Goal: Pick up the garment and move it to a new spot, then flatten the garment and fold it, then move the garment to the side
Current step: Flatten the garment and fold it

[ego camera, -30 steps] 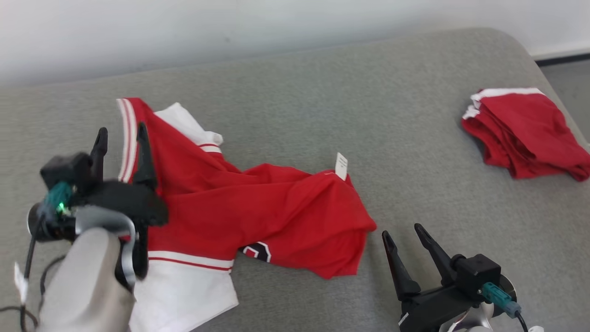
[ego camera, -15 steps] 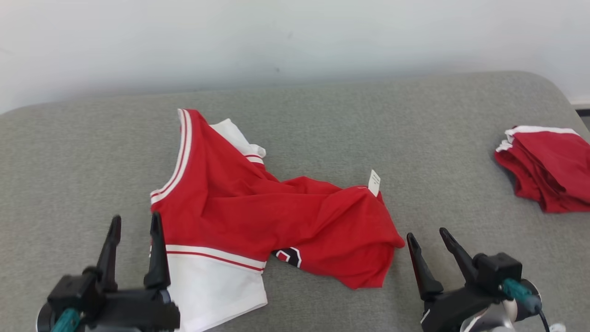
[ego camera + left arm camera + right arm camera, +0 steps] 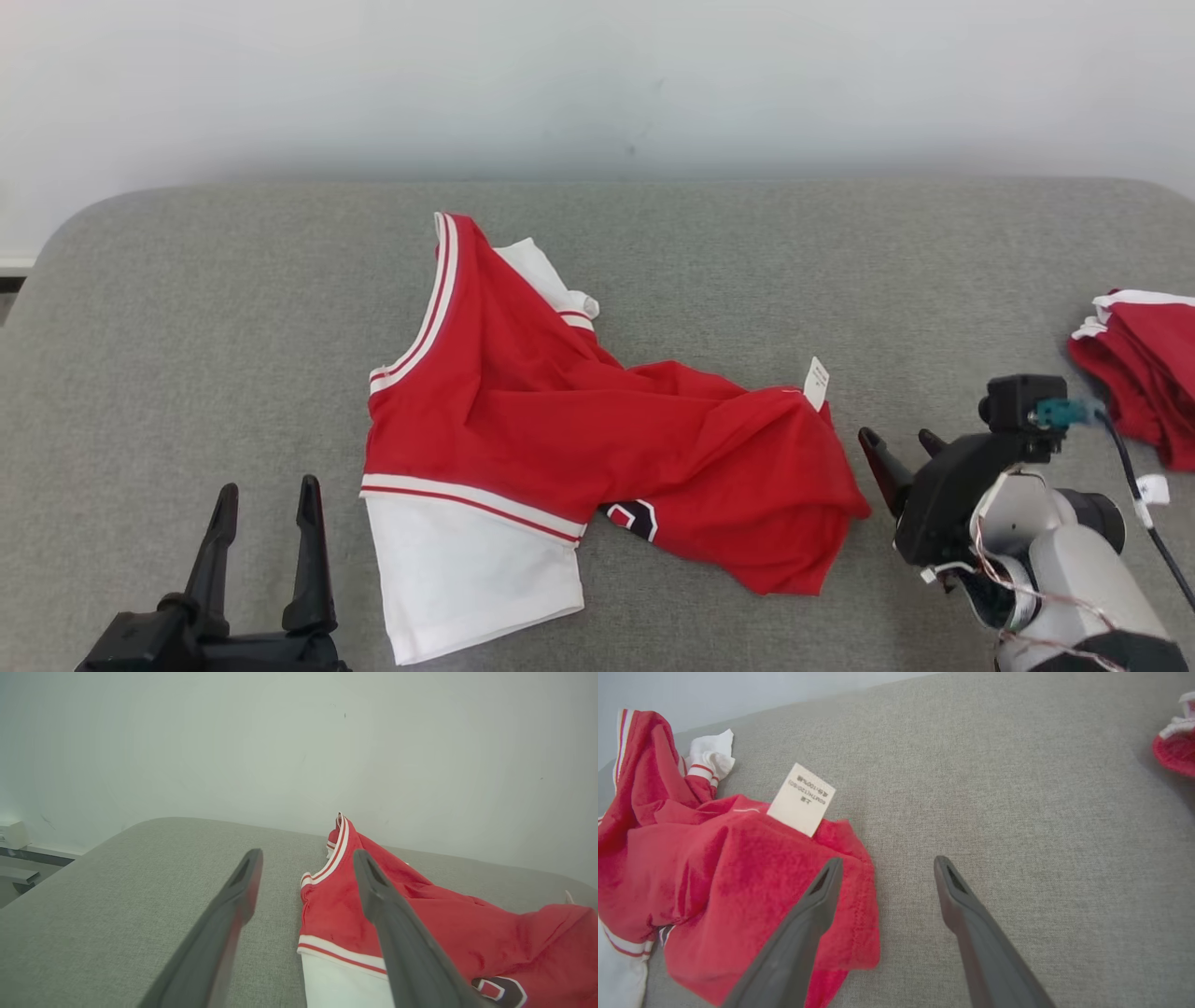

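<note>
The red and white shirt (image 3: pixel 560 439) lies crumpled on the grey pad (image 3: pixel 187 308), with bare grey cloth all around it. The shirt is not flat. Its red part is bunched up in folds. A white part sticks out at its near left corner, and a red strip with white lines runs up its far left side. A bit of a dark badge peeks out at the near edge of the shirt. A small white label (image 3: pixel 816 382) stands up at the right end of the shirt. The left gripper (image 3: pixel 269 485) is to the left of the shirt, near the white part but not touching it. Its two dark fingers are spread apart and nothing is between them. The right gripper (image 3: pixel 896 437) is just beside the right end of the shirt. Its fingers are spread wide too and hold nothing. In the right wrist view one finger sits over the red edge of the shirt, but I cannot tell if it touches. Well off to the right of the shirt lies another red pile of cloth (image 3: pixel 1139 373) with white trim. Behind the shirt is a pale wall (image 3: pixel 597 84).
</note>
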Controlling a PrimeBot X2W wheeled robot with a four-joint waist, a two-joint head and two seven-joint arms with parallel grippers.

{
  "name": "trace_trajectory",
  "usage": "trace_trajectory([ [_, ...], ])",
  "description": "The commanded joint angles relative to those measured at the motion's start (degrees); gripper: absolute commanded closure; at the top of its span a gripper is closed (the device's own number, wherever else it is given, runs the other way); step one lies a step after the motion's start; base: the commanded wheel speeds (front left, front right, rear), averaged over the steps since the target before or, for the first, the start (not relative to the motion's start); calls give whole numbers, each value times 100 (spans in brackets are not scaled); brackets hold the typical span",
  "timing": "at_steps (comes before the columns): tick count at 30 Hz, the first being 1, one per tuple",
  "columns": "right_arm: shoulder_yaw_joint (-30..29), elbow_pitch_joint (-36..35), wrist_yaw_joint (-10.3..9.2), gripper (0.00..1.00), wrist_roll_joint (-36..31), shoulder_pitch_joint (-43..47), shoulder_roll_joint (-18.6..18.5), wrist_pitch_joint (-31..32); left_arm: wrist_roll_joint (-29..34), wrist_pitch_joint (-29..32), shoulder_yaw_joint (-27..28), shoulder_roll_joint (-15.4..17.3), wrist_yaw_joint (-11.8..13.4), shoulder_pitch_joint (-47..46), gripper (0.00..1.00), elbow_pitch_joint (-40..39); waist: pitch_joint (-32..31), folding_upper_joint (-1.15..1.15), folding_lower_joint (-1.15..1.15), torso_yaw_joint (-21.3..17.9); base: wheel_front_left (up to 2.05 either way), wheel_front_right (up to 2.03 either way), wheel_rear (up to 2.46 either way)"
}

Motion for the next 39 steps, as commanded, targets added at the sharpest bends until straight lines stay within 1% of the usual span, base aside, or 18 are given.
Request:
trace_trajectory([
  [1, -78, 185, -14, 0, 10, -142, 34, 226, 50, -2, 27, -25, -36, 60, 0, -18, 63, 0, 1, 81, 0, 0, 0],
  [4, -123, 532, -14, 0, -40, -428, 60, 653, 104, -2, 60, -47, -86, 18, 0, -21, 147, 0, 1, 150, 0, 0, 0],
  [6, -63, 705, -15, 0, -52, -573, 87, 817, 121, -3, 84, -65, -106, -29, 0, -29, 209, 0, 1, 192, 0, 0, 0],
  [13, 97, 1155, -14, 0, -107, -808, 159, 993, 174, -3, 128, -118, -179, -184, 0, -12, 399, 0, 1, 313, 0, 0, 0],
  [14, 153, 1202, -14, 20, -124, -815, 161, 1008, 180, -3, 135, -125, -192, -195, 0, -9, 415, 0, 1, 325, 0, 0, 0],
  [15, 205, 1213, -14, 73, -130, -827, 155, 959, 183, -3, 142, -130, -201, -200, 0, -4, 430, 0, 1, 335, 0, 0, 0],
  [16, 248, 1196, -14, 100, -158, -852, 136, 867, 185, -3, 154, -135, -205, -211, 0, -2, 443, 0, 1, 339, 0, 0, 0],
  [19, 229, 1085, -14, 100, -385, -1019, -56, 388, 194, -3, 182, -148, -195, -247, 0, 2, 473, 0, 1, 336, 0, 0, 0],
  [23, 133, 939, -14, 100, -1003, -1317, -211, -438, 193, -3, 234, -162, -193, -269, 0, 5, 467, 0, 1, 300, 0, 0, 0],
  [27, 77, 825, -15, 100, -1597, -1714, -288, -1357, 176, -3, 278, -178, -179, -297, 0, -2, 453, 0, 1, 226, 0, 0, 0],
  [28, 88, 787, -15, 100, -1787, -1898, -326, -1781, 175, -3, 275, -181, -185, -308, 0, 4, 442, 0, 1, 195, 0, 0, 0],
  [29, 100, 774, -15, 100, -1860, -1988, -340, -1980, 175, -2, 273, -182, -183, -302, 0, 13, 433, 0, 1, 178, 0, 0, 0],
  [30, 100, 774, -15, 100, -1860, -1988, -340, -1980, 175, -2, 273, -182, -183, -302, 0, 13, 433, 0, 1, 178, 0, 0, 0],
  [35, 399, 819, -15, 100, -1921, -2431, -413, -2898, 167, -3, 307, -190, -176, -309, 0, 28, 398, 0, 1, 86, 0, 0, 0],
  [36, 478, 846, -15, 100, -1912, -2439, -430, -2977, 168, -3, 311, -193, -171, -292, 0, 31, 383, 0, 1, 66, 0, 0, 0],
  [39, 680, 870, -15, 100, -1684, -2246, -486, -2935, 166, -3, 313, -196, -166, -230, 0, 37, 338, 0, 1, 21, 0, 0, 0],
])
